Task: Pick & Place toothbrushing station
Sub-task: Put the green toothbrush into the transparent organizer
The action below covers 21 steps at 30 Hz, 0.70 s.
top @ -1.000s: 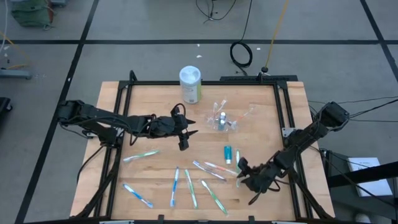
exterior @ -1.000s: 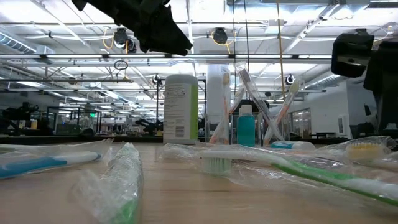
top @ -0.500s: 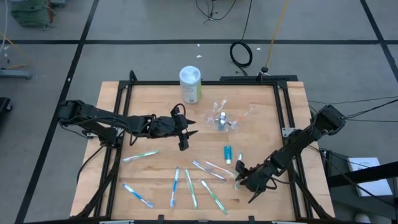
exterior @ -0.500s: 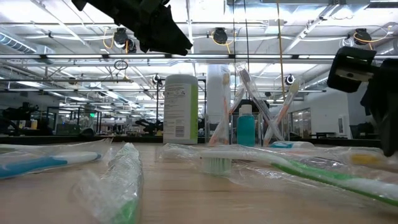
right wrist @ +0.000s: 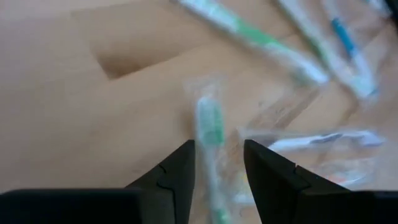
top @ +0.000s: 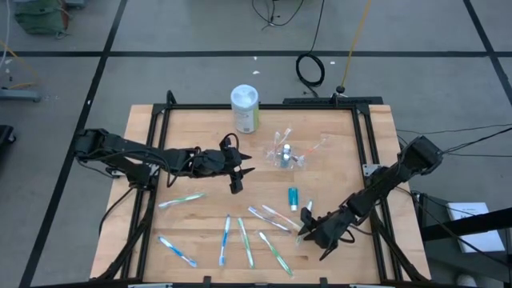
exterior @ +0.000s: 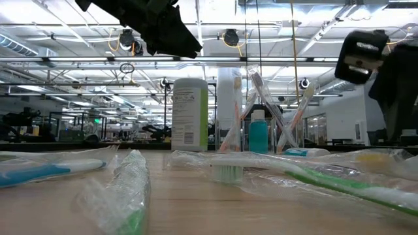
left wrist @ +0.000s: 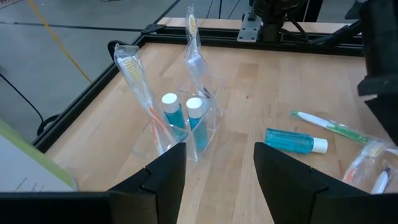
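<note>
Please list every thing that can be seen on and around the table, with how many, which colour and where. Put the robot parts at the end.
Table: one, light wood with a black frame, centre.
Canister: one, white lid and green label, far edge of the table.
Clear cup: one, transparent, right of the middle.
Mouthwash bottles: three, teal; two upright in the cup, one lying nearer the front.
Toothbrushes: at least seven loose, blue, green, white and pink, in clear wrappers, along the front half; a few more stand in the cup.
Cable coil: one, black, on the floor behind the table.
Left gripper: black, mid-table, jaws open.
Right gripper: black, front right, jaws open around a green toothbrush.
</note>
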Available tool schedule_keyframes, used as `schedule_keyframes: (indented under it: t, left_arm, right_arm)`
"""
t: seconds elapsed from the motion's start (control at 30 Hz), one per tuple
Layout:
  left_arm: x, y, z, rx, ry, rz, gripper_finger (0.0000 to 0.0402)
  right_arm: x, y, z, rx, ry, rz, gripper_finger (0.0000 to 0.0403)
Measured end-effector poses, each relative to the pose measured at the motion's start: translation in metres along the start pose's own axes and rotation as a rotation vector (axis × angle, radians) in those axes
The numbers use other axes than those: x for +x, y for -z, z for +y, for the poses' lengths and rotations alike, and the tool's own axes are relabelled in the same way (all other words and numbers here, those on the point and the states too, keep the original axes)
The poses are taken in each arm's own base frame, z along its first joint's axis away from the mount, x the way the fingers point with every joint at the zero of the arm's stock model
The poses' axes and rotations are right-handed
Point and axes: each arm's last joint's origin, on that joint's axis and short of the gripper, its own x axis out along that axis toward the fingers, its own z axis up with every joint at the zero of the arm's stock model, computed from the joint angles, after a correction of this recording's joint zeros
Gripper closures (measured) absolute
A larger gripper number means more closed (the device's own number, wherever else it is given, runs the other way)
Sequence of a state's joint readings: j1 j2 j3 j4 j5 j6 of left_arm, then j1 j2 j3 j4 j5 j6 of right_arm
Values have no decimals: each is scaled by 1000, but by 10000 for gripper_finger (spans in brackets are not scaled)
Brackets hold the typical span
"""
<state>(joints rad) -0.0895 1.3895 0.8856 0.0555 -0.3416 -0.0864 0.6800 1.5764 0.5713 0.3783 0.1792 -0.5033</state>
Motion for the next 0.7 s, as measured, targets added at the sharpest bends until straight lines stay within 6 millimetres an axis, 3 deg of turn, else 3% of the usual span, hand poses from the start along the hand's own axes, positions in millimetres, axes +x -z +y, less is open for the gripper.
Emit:
schedule_keyframes:
  t: [0.33,0.7]
  left_arm:
    - [0,0,0,-5,0,0,206]
    - [0,0,0,-13,1,2,206]
  right_arm:
    - [19,7,7,4,-40,-20,317]
    - [18,10,-4,397,-7,-23,384]
